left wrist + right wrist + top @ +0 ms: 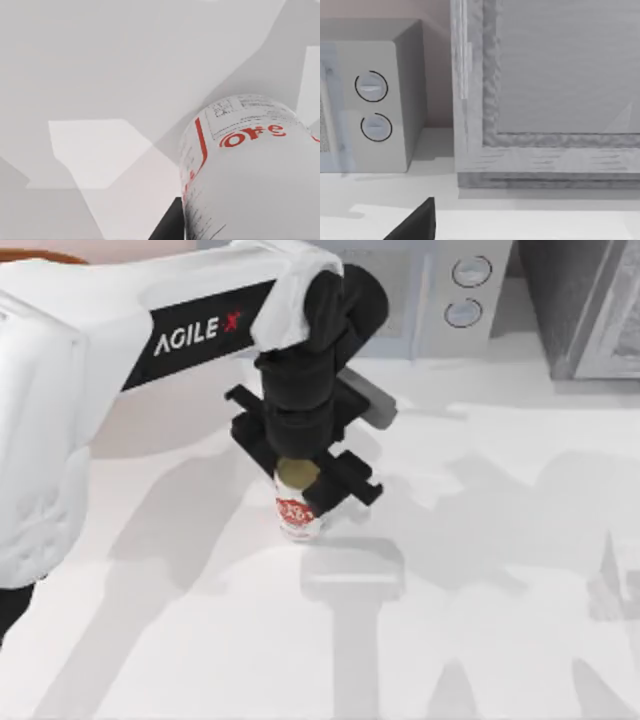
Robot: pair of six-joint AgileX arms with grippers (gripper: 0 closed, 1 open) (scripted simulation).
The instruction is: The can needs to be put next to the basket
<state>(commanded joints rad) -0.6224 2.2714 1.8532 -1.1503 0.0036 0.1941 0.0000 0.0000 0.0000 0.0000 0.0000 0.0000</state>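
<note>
White table [480,640], microwave [450,290] at rear. Left gripper [300,472] mid-table, pointing down, clenched on the can [298,515]; can upright between the fingers, gold top just under the palm.

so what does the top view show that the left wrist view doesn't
Top view alone: the left gripper at the table's middle, set around the can's gold top, plus a microwave at the back. Left wrist view alone: the small print on the can's side, seen close. Both share the can with its red lettering and the white table.
</note>
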